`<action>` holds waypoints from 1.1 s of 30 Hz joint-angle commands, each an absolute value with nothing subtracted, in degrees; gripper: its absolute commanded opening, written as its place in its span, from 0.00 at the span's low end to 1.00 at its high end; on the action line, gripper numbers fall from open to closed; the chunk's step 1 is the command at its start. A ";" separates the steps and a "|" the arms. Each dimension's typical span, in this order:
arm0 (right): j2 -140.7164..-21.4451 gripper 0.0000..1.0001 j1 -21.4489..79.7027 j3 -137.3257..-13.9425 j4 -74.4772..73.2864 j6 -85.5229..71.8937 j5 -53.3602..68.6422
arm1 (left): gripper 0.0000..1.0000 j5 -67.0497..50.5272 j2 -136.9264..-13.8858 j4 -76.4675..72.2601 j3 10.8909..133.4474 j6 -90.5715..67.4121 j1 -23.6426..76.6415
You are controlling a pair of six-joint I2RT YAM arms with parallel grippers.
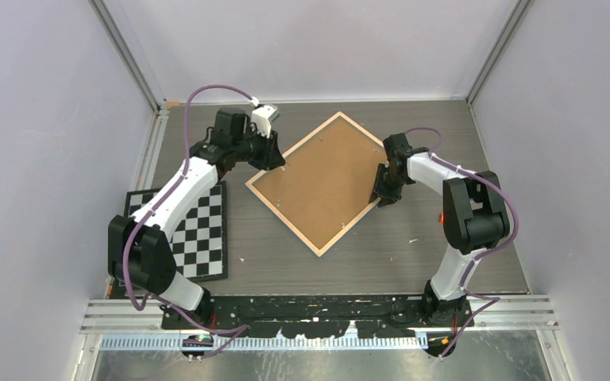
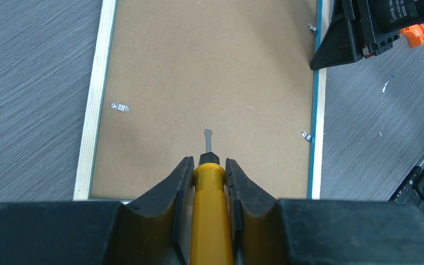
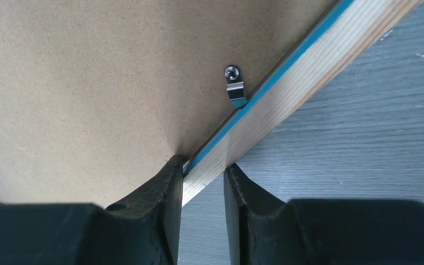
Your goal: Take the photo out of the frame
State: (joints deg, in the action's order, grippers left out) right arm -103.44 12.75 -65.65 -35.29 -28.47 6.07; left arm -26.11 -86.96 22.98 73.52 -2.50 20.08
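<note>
The frame [image 1: 322, 178] lies face down in the middle of the table, turned like a diamond, brown fibreboard back up inside a light wood rim. The photo is hidden under that back. My left gripper [image 1: 274, 159] hovers over the frame's left corner, shut on a yellow-handled screwdriver [image 2: 212, 215] whose flat blade [image 2: 208, 138] points across the back. My right gripper [image 3: 204, 165] straddles the right-hand wood rim [image 3: 287, 88]. One finger is on the inner side by the blue edge, the other on the outer side, closed on the rim.
Small metal tabs [image 2: 120, 107] [image 2: 307, 136] [image 3: 234, 88] sit along the frame's inner edges. A black-and-white checkerboard [image 1: 198, 230] lies at the near left under the left arm. Grey walls close the table on three sides.
</note>
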 commanded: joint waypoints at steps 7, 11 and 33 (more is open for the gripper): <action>-101.30 0.02 9.60 -62.53 -39.90 -10.80 5.81 | 0.00 -26.54 -82.56 23.08 71.25 -0.27 19.69; -103.18 0.01 6.18 -66.53 -41.19 -7.65 6.38 | 0.00 -27.04 -82.43 23.52 70.78 -0.26 19.70; -114.05 0.02 15.84 -80.39 -39.87 0.40 12.87 | 0.00 -31.46 -83.97 23.55 70.05 4.01 19.69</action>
State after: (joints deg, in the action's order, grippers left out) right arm -113.75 15.62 -80.64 -39.18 -3.11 10.72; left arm -28.47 -84.40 24.29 70.52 2.07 20.05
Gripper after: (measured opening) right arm 0.316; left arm 0.239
